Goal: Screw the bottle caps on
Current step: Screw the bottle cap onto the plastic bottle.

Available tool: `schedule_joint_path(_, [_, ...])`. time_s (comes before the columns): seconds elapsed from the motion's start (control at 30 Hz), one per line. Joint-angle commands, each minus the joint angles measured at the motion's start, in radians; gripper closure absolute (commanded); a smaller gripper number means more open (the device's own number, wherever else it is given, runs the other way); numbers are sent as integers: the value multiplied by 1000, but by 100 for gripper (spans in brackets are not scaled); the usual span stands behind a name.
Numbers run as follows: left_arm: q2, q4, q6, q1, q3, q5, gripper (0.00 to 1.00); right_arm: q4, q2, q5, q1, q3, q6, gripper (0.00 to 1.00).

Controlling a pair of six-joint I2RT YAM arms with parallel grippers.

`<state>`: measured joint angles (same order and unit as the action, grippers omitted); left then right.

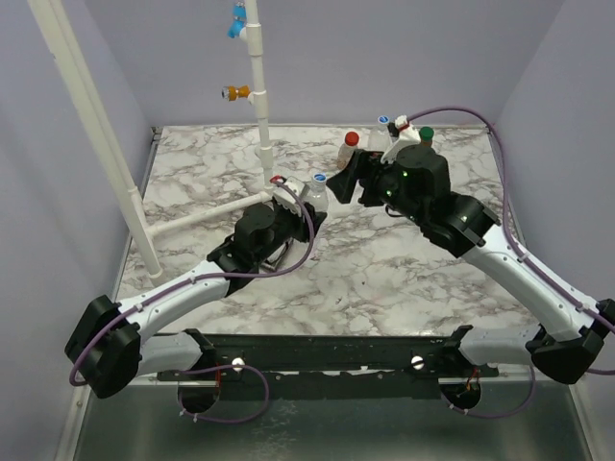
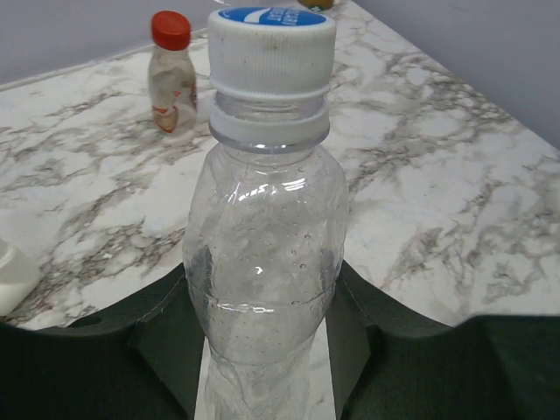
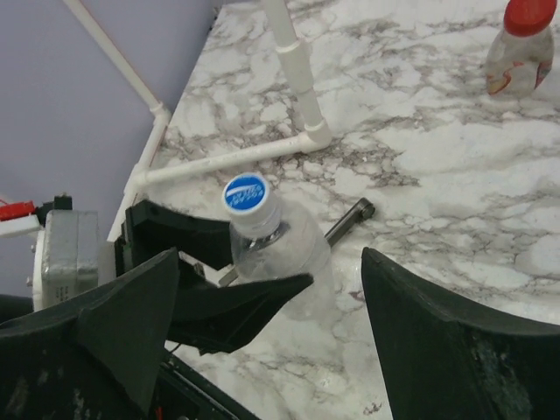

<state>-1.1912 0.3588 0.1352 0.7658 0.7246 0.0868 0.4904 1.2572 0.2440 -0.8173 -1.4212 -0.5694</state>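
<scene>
We clamp the clear bottle (image 2: 262, 254) in our left gripper (image 2: 262, 337) so it cannot spin under twisting, while our right gripper (image 3: 293, 337) stands wide open, the seated white-and-blue cap (image 3: 246, 193) just ahead of its jaws.

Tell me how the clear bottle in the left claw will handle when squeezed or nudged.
The clear bottle looks empty, only droplets inside, so probably light. Its thin wall looks creased low down, so it likely dents under a firm squeeze. Tall and narrow, white-and-blue cap on top, it may tip if nudged upright.
</scene>
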Motion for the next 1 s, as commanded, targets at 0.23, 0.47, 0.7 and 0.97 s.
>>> schedule_joint_path(0.23, [76,123,162,-69,-69,-520,100,-438,-73,-1028,445,208,60,6])
schedule_joint_path(0.47, [75,223,310,-111,-67,-740,100,-717,-46,-1225,442,314,-70,4])
schedule_joint_path(0.7, [47,305,390,-122,-56,-825,100,-695,-16,-1110,342,300,-21,6])
schedule_joint_path(0.97, [33,313,409,-125,-43,-855,100,-730,-6,-1079,316,303,-28,19])
